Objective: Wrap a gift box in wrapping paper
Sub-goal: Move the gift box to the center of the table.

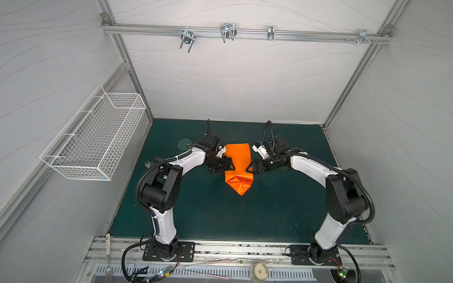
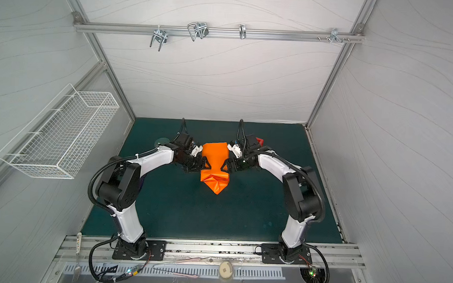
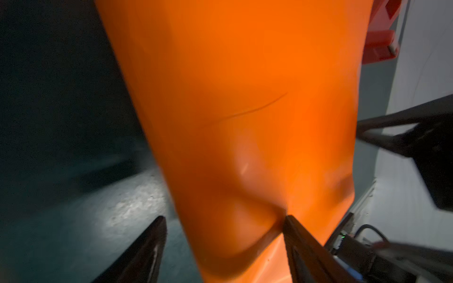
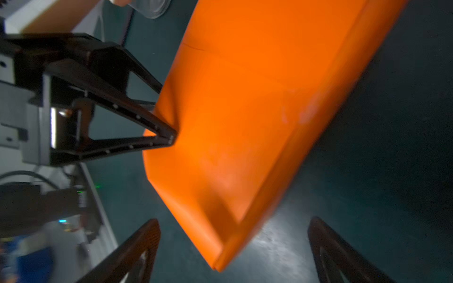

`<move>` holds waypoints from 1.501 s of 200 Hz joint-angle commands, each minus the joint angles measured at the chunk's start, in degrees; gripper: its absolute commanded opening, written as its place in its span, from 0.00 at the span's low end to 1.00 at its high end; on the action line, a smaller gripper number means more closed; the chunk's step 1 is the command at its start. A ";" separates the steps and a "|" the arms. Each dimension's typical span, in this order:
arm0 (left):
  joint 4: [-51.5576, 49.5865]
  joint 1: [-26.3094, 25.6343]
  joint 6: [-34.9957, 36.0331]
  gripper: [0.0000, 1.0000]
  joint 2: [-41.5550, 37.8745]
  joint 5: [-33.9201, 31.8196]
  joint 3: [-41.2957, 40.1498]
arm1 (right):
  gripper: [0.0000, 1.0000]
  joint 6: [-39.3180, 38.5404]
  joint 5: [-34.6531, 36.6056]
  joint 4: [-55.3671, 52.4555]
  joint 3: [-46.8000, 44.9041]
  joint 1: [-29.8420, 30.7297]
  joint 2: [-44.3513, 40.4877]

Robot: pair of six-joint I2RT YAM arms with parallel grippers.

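The orange wrapping paper [image 1: 239, 161] [image 2: 215, 160] lies mid-mat as a long folded parcel, its near end creased into a point. The gift box is hidden. My left gripper [image 1: 228, 165] [image 3: 224, 219] is at the parcel's left flank, open. One fingertip [image 3: 290, 223] dents the paper [image 3: 245, 110]; the other stands clear over the mat. The right wrist view shows that tip [image 4: 170, 139] pressing the sheet [image 4: 257, 110]. My right gripper [image 1: 251, 168] [image 4: 234, 221] is open at the right flank, and a parcel corner lies between its fingers untouched.
A red tape dispenser [image 2: 259, 141] [image 3: 382, 36] stands behind the right wrist, at the back. The dark green mat [image 1: 217, 212] spreads toward the front rail. A white wire basket [image 1: 94, 136] hangs on the left wall. A pale disc [image 1: 184, 144] lies behind the left arm.
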 commanded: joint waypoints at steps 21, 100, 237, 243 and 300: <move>-3.32 0.99 14.57 0.82 -9.38 -10.44 -1.33 | 0.88 -38.87 13.16 3.77 -10.21 3.95 -17.70; 8.47 3.88 38.11 0.73 -22.20 -13.32 -11.00 | 0.59 -64.98 19.31 18.61 -22.30 22.40 -12.04; 7.75 5.81 33.88 0.71 -20.75 -11.06 -9.00 | 0.34 -76.39 23.80 29.77 -24.10 25.20 -0.14; 7.72 5.82 33.88 0.71 -20.78 -11.02 -9.00 | 0.32 -76.74 23.86 30.02 -24.30 25.24 -0.02; 7.38 5.82 34.54 0.70 -20.05 -11.09 -8.50 | 0.11 -76.41 23.92 33.50 -26.22 25.34 -0.89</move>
